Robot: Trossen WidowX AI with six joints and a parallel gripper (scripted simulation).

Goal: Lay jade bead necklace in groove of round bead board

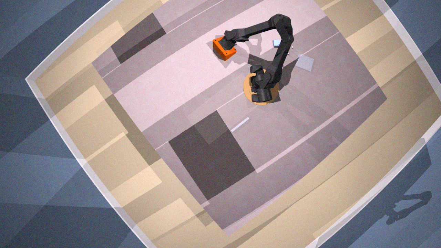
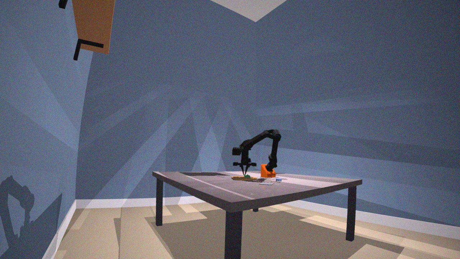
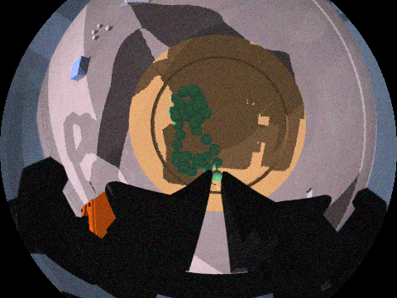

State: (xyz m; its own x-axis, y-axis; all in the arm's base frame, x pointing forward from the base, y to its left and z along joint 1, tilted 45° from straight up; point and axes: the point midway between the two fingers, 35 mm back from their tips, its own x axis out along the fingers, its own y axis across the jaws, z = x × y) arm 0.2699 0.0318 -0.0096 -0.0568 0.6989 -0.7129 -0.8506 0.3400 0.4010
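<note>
The jade bead necklace (image 2: pixel 247 176) (image 3: pixel 194 90) is bunched over the left half of the round bead board (image 1: pixel 246 88) (image 2: pixel 236 178) (image 3: pixel 141 124) in the wrist view, with a thick clump farther off and a second clump near the fingers. Its beads lie inside the board's dark ring groove (image 3: pixel 152 120). My gripper (image 2: pixel 244 174) (image 3: pixel 217 175) is shut on the necklace, with one bead between the fingertips, just inside the groove's near side. I cannot tell how high that bead is. In the top view the arm hides the fingertips and the necklace.
A blue block (image 1: pixel 276 43) (image 2: pixel 279 179) (image 3: pixel 78 68) and several small white beads (image 1: pixel 292 47) (image 3: pixel 99 26) lie beyond the board. A pale square (image 1: pixel 304 62) (image 2: pixel 266 183) lies near them. A white strip (image 1: pixel 240 124) lies on the board's other side. My orange base (image 1: pixel 219 50) (image 2: pixel 265 171) (image 3: pixel 99 217) stands nearby.
</note>
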